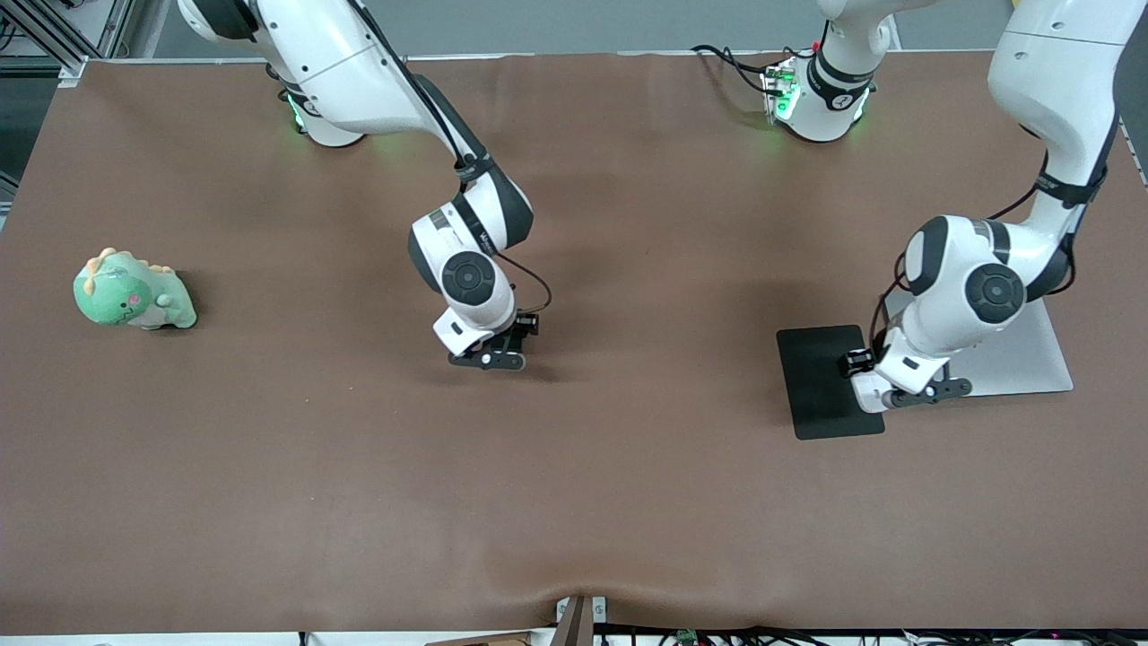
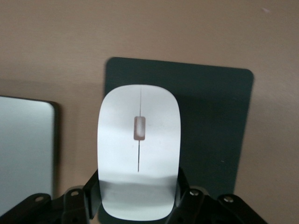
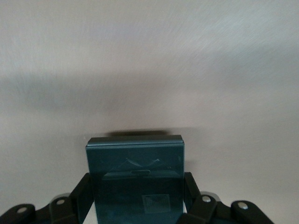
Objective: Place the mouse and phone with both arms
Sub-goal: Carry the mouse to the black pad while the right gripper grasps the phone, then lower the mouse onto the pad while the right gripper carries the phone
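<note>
My left gripper [image 2: 138,198] is shut on the white mouse [image 2: 138,149], with a finger on each of its sides. It holds the mouse low over the flat black mat [image 2: 215,121]. In the front view the left gripper [image 1: 908,395] is over the edge of the mat [image 1: 821,381] that lies beside a silver slab. My right gripper [image 3: 138,203] is shut on the black phone [image 3: 135,172] and holds it low over bare brown table. In the front view the right gripper [image 1: 489,359] is over the table's middle, and the hand hides the phone.
A flat silver slab [image 1: 1022,359] lies beside the mat toward the left arm's end and shows in the left wrist view [image 2: 23,149]. A green plush dinosaur [image 1: 133,292] sits toward the right arm's end. A brown cloth [image 1: 574,502] covers the table.
</note>
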